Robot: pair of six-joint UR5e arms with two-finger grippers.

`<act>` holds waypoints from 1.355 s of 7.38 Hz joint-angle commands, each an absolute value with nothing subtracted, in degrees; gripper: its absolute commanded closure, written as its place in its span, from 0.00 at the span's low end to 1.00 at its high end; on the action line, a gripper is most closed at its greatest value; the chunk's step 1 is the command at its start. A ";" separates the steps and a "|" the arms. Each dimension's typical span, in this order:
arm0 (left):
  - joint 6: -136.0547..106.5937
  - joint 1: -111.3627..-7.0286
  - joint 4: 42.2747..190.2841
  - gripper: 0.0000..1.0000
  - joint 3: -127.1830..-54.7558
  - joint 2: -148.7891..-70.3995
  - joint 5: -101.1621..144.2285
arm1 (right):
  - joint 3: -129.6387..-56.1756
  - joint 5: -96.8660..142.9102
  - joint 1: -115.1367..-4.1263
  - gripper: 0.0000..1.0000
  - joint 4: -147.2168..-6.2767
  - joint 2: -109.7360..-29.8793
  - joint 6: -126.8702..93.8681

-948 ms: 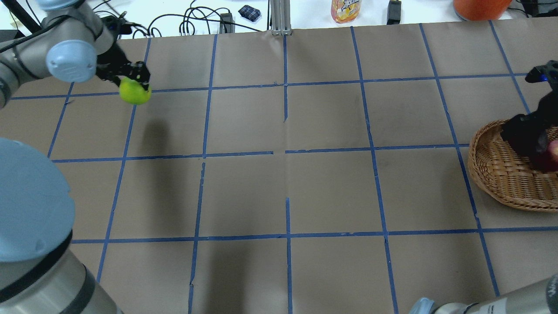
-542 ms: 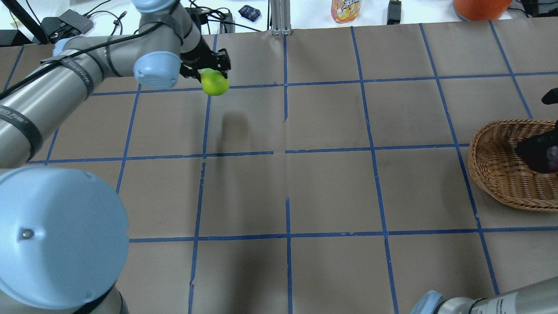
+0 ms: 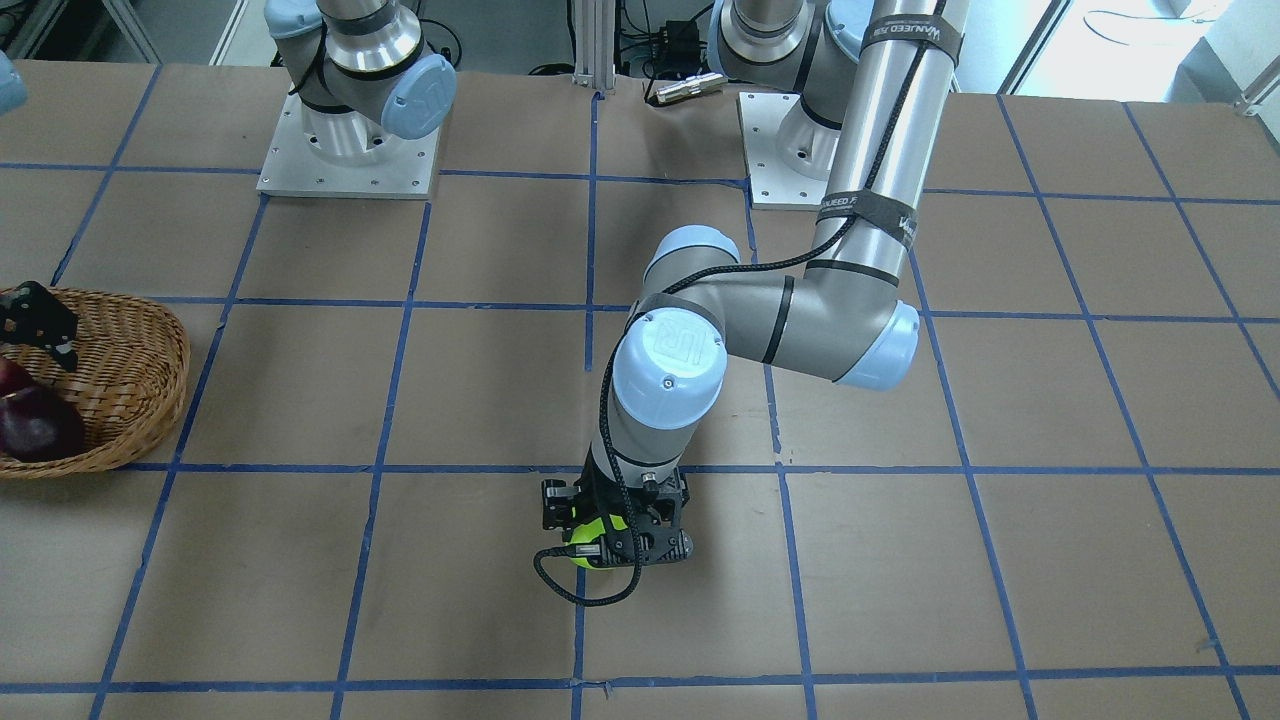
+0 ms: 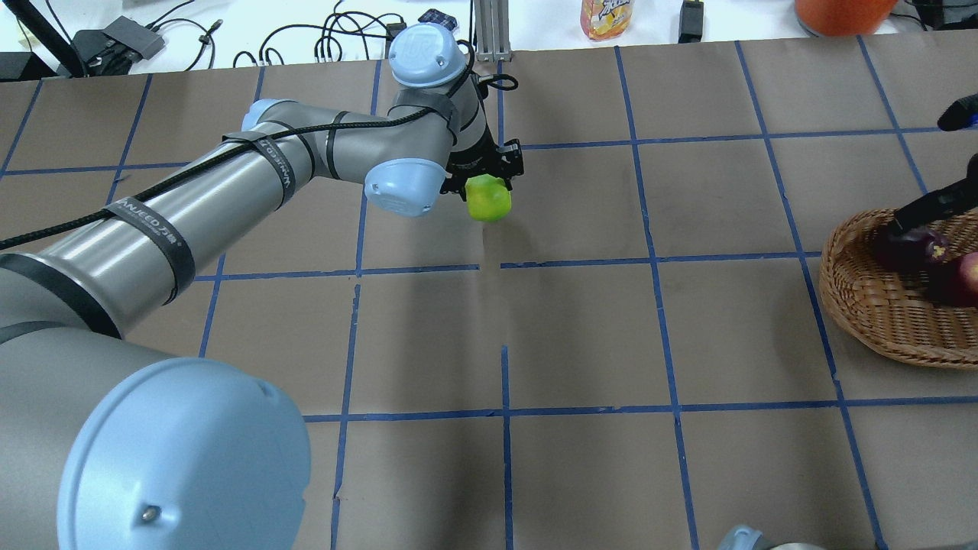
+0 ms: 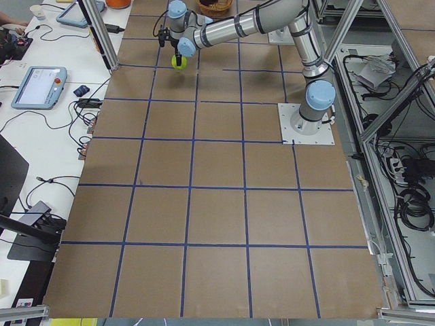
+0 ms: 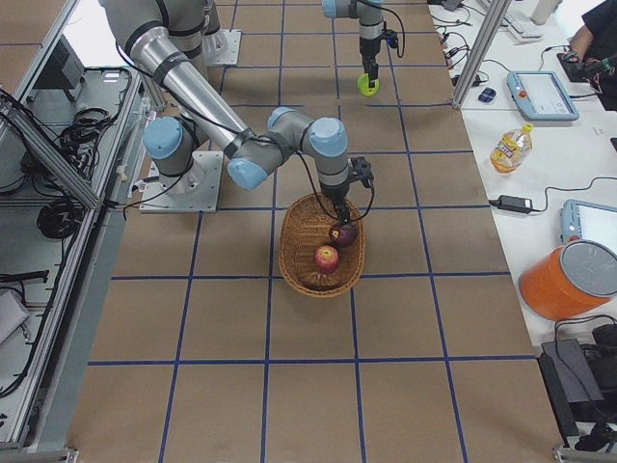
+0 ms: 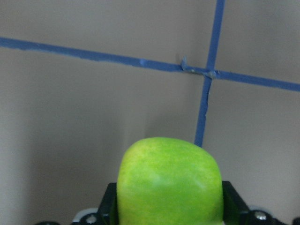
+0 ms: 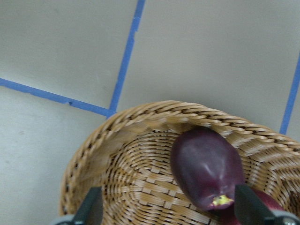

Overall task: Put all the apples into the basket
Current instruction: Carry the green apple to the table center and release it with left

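A dark purple apple and a red one [image 8: 206, 168] lie side by side in the wicker basket [image 8: 154, 110]; the right end effector [image 8: 171, 208] hangs just above it, fingers apart. Well apart from the basket, the left end effector [image 4: 486, 186] clamps a smooth lime-green apple [image 4: 490, 202] above the desk [image 4: 581, 328].

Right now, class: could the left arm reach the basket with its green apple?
Likely yes, but the right arm's fingers hover open over the basket, partly blocking the green apple.
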State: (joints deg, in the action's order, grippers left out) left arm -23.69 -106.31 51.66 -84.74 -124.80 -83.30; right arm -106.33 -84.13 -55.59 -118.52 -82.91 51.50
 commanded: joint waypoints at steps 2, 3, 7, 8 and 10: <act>-12.56 -98.31 53.15 0.00 -82.54 -119.91 -80.79 | -98.62 -83.85 -69.91 0.00 -109.33 -81.22 32.08; -8.22 -94.52 57.09 0.00 -81.49 -115.88 -79.90 | -97.40 -83.67 -75.96 0.00 -110.12 -79.04 22.68; 3.34 -88.07 85.93 0.00 -78.65 -101.52 -96.49 | -88.08 -83.67 -100.31 0.00 -124.75 -63.05 -10.06; 3.25 -87.37 86.39 0.00 -77.62 -101.25 -92.07 | -87.28 -83.58 -103.85 0.00 -127.15 -61.19 -13.41; 3.25 -87.19 86.66 0.00 -77.61 -100.72 -89.11 | -87.37 -82.62 -105.55 0.00 -131.12 -57.33 -15.47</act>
